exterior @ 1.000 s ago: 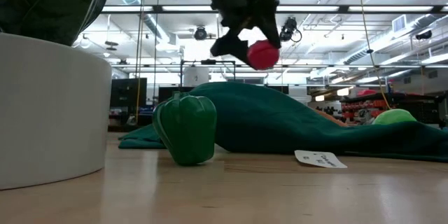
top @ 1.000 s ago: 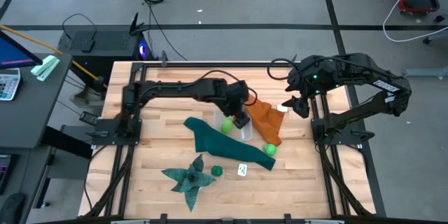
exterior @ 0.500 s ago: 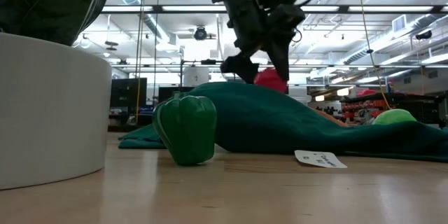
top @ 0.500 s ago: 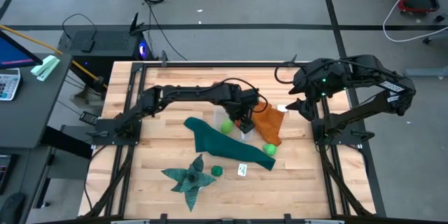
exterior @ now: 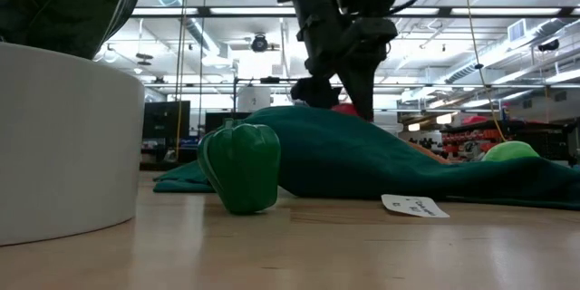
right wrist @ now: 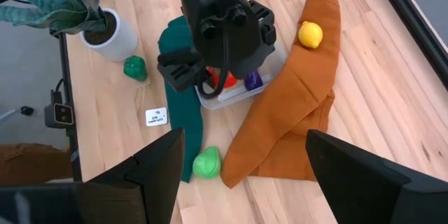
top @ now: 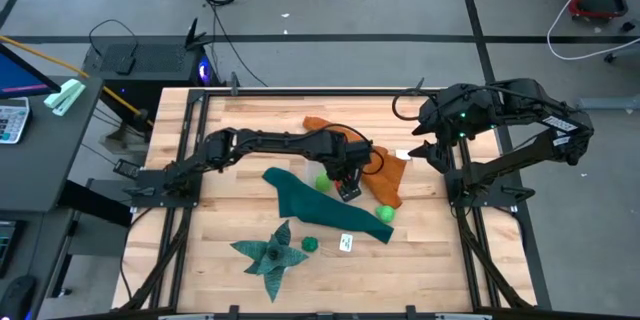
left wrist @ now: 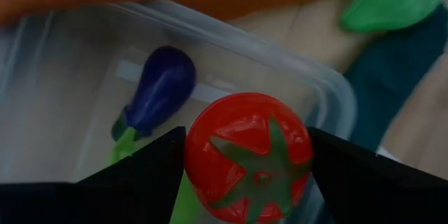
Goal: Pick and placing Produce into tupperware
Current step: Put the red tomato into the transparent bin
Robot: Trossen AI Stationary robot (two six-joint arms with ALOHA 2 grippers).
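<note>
Left gripper [left wrist: 245, 175]: clamps round red toy tomato [left wrist: 248, 157] above clear plastic tupperware box [left wrist: 63, 63].
Arm: reaches down over the box.
Right gripper [top: 432, 152]: jaws apart, empty.

A teal cloth [top: 320, 203] lies across the middle of the wooden surface [top: 230, 222], an orange cloth [top: 385, 175] beside it. A potted plant [top: 268, 253] and small white card [top: 347, 243] sit near the front edge.

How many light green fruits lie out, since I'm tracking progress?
1: one light green fruit at the orange cloth's edge. More may be hidden.
</note>
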